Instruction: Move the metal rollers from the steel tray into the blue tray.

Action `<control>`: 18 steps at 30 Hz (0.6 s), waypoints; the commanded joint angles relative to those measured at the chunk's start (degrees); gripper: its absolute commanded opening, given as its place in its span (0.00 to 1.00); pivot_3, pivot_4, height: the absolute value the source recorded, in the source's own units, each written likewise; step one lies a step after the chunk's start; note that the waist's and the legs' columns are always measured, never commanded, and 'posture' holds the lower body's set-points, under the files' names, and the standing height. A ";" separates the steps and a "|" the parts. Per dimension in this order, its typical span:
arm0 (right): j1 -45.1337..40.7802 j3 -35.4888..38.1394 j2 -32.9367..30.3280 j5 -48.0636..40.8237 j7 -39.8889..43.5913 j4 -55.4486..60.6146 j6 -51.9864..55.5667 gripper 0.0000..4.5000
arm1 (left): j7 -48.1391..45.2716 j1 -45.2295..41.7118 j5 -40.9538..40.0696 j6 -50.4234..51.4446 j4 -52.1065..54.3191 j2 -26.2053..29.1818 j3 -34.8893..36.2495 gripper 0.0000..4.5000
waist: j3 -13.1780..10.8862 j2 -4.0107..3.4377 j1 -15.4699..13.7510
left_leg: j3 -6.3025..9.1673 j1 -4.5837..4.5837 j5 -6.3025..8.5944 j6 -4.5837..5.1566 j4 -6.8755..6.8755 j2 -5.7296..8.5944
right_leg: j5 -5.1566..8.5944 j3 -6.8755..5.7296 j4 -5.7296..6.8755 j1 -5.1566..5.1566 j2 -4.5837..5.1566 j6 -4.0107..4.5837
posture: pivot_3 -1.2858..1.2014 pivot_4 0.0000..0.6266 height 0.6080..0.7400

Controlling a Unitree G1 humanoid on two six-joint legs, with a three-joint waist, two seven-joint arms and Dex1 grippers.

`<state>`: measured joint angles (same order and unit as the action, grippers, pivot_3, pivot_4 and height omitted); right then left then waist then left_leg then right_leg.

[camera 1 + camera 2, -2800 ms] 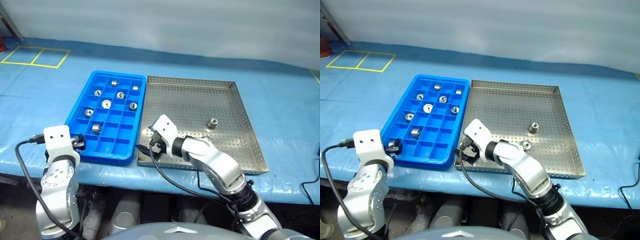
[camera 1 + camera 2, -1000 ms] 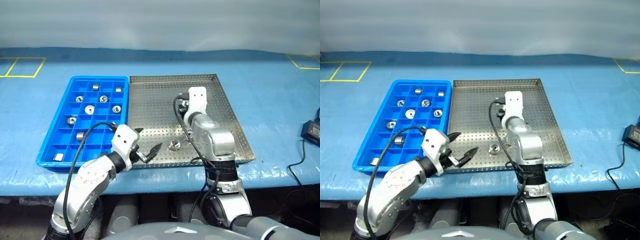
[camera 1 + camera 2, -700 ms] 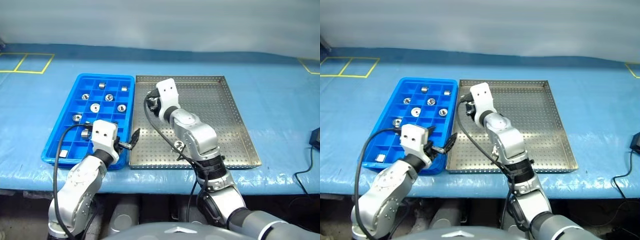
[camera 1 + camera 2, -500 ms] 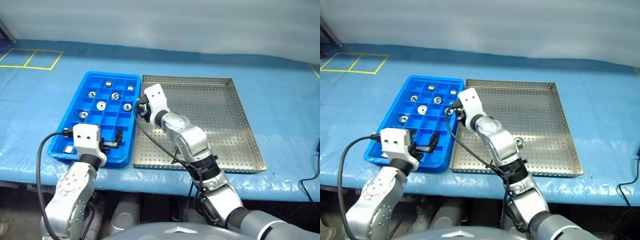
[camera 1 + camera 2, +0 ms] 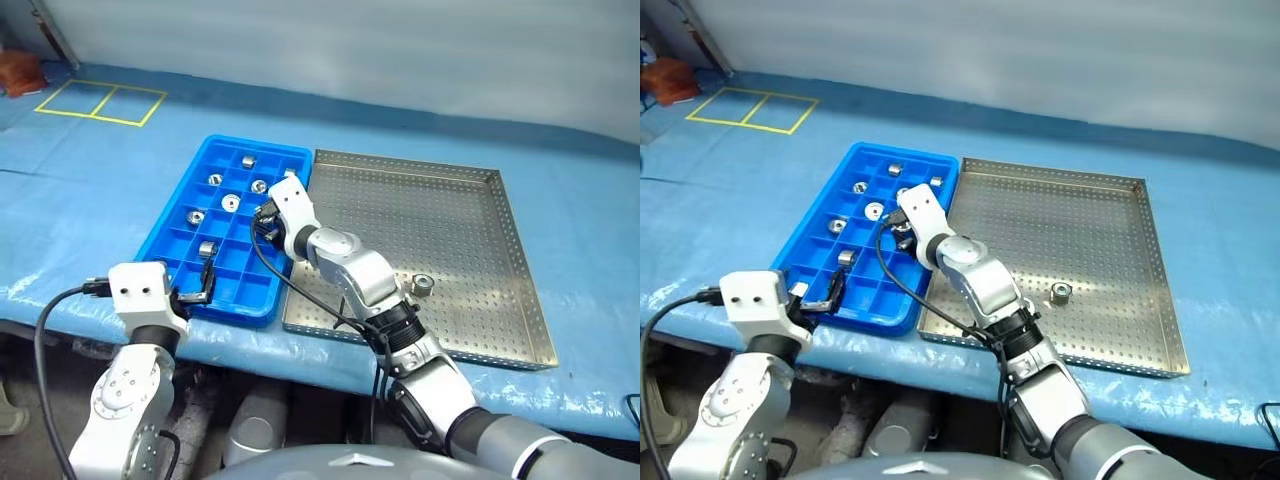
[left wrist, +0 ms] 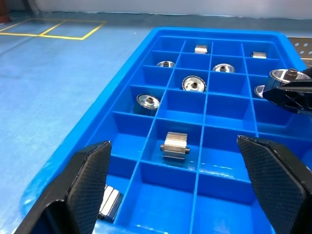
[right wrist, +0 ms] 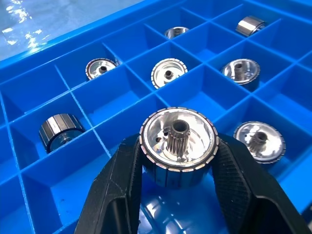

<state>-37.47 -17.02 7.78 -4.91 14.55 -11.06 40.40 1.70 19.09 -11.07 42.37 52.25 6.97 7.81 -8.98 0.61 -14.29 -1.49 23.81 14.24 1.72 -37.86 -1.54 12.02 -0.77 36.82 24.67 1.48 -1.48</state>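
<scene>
My right gripper [image 7: 178,148] is shut on a shiny toothed metal roller [image 7: 179,139] and holds it just above a compartment in the right-hand column of the blue tray [image 5: 243,268]. Several more metal rollers [image 5: 230,202] lie singly in other compartments. At the tray's near edge my left gripper [image 5: 195,290] stands open with nothing between its fingers [image 6: 87,180]. Beside the blue tray, on its right, is the perforated steel tray [image 5: 450,215], where one roller [image 5: 423,285] stands near the front.
Both trays sit on a blue table cover [image 5: 90,200] close to the table's front edge. Yellow tape squares [image 5: 100,102] mark the far left corner. A black cable [image 5: 300,290] runs along my right arm over the trays' shared edge.
The camera has swung left. My right gripper carried its roller from the steel tray to above the blue tray. My left gripper drew left, from the steel tray's front to the blue tray's near edge.
</scene>
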 commanded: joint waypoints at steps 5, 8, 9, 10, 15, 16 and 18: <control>-4.62 0.71 3.16 -0.55 0.90 -3.75 -4.82 0.37 | 1.16 1.97 1.31 -0.62 5.17 -0.85 -0.73 1.00 | 0.00 0.00 -4.08 | 0.03 0.02 0.05 -0.09 0.00 -0.06 | 0.02 -0.13 0.00 0.03 -0.04 0.00 | 0.76 0.24 1.00; -5.15 1.64 2.84 -0.59 0.24 -4.95 -5.67 0.37 | 1.12 1.85 1.47 -0.51 5.13 -1.00 -1.08 1.00 | 0.00 0.00 -6.24 | 0.04 0.04 0.07 -0.13 0.00 -0.07 | 0.04 -0.18 -0.01 0.06 -0.05 0.03 | 0.75 0.24 1.00; -5.20 1.87 2.71 -0.62 0.09 -5.07 -5.79 0.37 | 1.08 1.73 1.54 -0.51 5.02 -1.02 -1.20 1.00 | 0.00 0.00 -6.90 | 0.04 0.04 0.08 -0.15 0.00 -0.07 | 0.05 -0.19 -0.01 0.07 -0.05 0.04 | 0.75 0.24 1.00; -5.19 2.09 2.51 -0.58 -0.09 -5.04 -5.82 0.37 | 1.01 1.48 1.55 -0.47 4.82 -1.02 -1.30 1.00 | 0.00 0.00 -7.31 | 0.04 0.05 0.09 -0.17 0.00 -0.07 | 0.05 -0.21 -0.01 0.07 -0.05 0.04 | 0.75 0.24 1.00; -4.24 3.02 1.40 -0.28 -0.84 -3.23 -4.96 0.37 | -0.01 -0.48 1.22 -0.23 3.41 -0.37 -1.85 1.00 | 0.01 0.00 -9.29 | 0.04 0.15 0.13 -0.24 -0.02 -0.06 | 0.04 -0.28 -0.02 0.16 -0.08 0.01 | 0.73 0.24 1.00; -4.02 3.24 1.23 -0.28 -1.02 -2.83 -4.74 0.37 | -0.14 -0.83 1.19 -0.16 3.17 -0.28 -1.99 1.00 | 0.01 0.00 -9.44 | 0.03 0.17 0.14 -0.26 -0.02 -0.05 | 0.04 -0.32 -0.02 0.16 -0.09 0.01 | 0.73 0.24 1.00; -3.69 3.67 0.76 -0.22 -1.48 -2.18 -4.39 0.37 | -0.47 -1.63 1.06 -0.01 2.61 -0.15 -2.20 1.00 | 0.01 0.00 -9.64 | 0.01 0.18 0.15 -0.29 -0.02 -0.04 | 0.04 -0.38 -0.02 0.17 -0.10 0.01 | 0.72 0.24 1.00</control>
<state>-39.69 -14.57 7.51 -4.86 13.53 -16.87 36.59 1.60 18.15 -9.87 42.46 54.24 6.60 6.11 -8.97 0.62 -23.93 -1.49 24.00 14.39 1.42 -37.88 -1.57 12.06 -1.20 36.81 24.84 1.38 -1.47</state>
